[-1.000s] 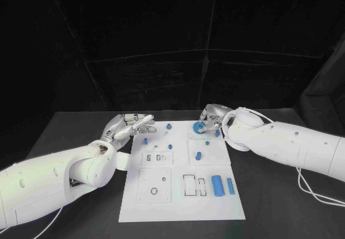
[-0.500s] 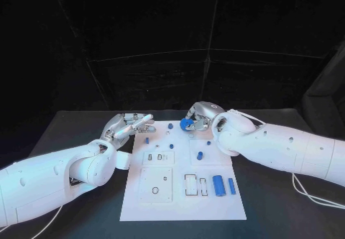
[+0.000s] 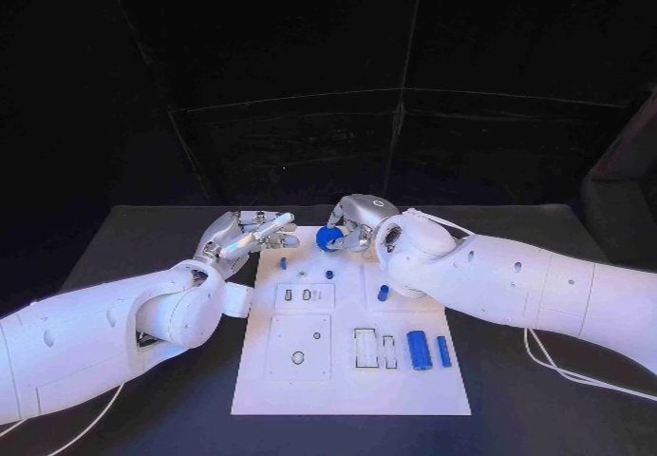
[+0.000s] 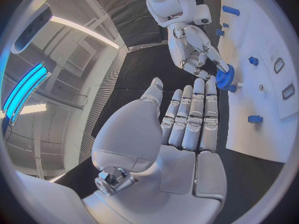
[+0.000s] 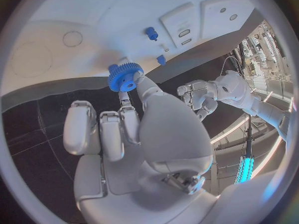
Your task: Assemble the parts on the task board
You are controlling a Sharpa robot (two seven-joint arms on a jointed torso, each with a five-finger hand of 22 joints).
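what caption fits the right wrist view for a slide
Right hand pinches a blue gear above the white task board.

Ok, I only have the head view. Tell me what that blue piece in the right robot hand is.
Observer: In the right wrist view, the right robot hand holds a blue gear, toothed all round its rim.
Operator: Check the grip on it.
Observer: It is pinched by its edge at the fingertips, and its centre hole shows.
Operator: Now report the left palm.
Observer: The left wrist view shows the left robot hand holding nothing, its fingers stretched out side by side next to the task board.
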